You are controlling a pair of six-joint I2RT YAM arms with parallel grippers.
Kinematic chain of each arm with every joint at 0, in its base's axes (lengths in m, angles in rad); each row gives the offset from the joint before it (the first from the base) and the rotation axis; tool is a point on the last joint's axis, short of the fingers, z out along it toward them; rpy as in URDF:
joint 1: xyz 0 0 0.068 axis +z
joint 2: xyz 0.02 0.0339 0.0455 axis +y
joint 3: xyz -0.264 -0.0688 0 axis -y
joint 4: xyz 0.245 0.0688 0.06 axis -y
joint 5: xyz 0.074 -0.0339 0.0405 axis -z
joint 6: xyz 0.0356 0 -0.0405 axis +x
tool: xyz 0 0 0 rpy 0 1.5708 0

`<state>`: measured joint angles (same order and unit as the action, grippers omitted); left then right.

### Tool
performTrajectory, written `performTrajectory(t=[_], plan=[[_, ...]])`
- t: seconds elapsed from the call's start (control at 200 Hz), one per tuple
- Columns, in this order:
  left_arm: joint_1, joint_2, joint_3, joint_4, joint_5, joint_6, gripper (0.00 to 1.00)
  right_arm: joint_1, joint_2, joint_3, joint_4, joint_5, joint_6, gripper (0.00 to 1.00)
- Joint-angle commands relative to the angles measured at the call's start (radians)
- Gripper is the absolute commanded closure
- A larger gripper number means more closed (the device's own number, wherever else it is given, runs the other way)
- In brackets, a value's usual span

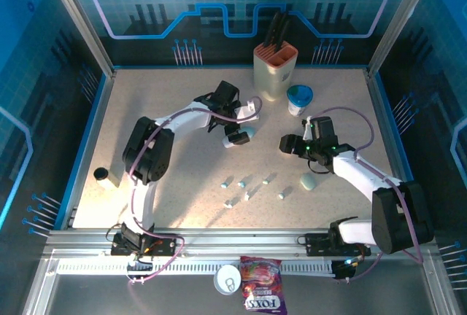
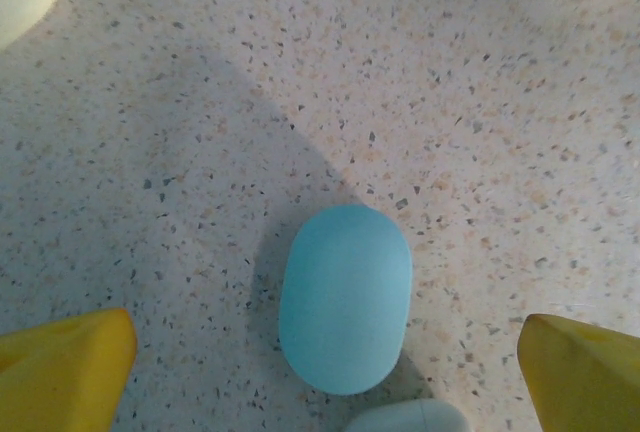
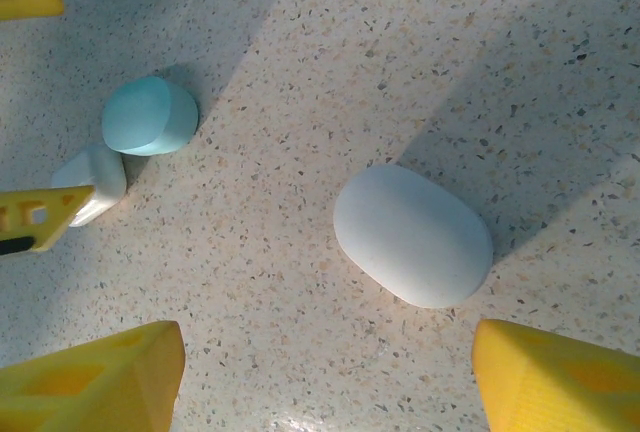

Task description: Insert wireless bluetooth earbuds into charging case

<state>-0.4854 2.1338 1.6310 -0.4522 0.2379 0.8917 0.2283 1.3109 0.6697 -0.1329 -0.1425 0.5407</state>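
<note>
Your left gripper stands released with the blue case untouched between its jaws, your right gripper gapes astride the white case, and the earbuds lie scattered in front of both grippers.

On the speckled beige tabletop, a beige plastic knife block and a blue-lidded white tub stand at upper centre, a pale blue pebble-shaped case mid-frame, tiny white and blue stemmed earbuds below it, and a whitish pebble-shaped case at lower right.
</note>
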Motion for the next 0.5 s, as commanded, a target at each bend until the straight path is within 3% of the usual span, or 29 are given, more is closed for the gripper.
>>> performTrajectory(t=[0.0, 0.145, 0.27, 0.49], plan=[[-0.002, 0.076, 0.088, -0.132, -0.009, 0.098, 0.04, 0.009, 0.001, 0.013, -0.01, -0.014, -0.016, 0.24], [-0.002, 0.15, 0.174, -0.198, 0.028, 0.143, 0.1, 0.009, 0.002, 0.01, -0.013, -0.016, -0.017, 0.23], [-0.002, 0.185, 0.215, -0.215, 0.049, 0.154, 0.21, 0.009, 0.005, 0.01, -0.013, -0.014, -0.019, 0.23], [-0.017, 0.22, 0.261, -0.238, 0.062, 0.143, 0.22, 0.007, 0.027, 0.015, -0.004, -0.02, -0.016, 0.23]])
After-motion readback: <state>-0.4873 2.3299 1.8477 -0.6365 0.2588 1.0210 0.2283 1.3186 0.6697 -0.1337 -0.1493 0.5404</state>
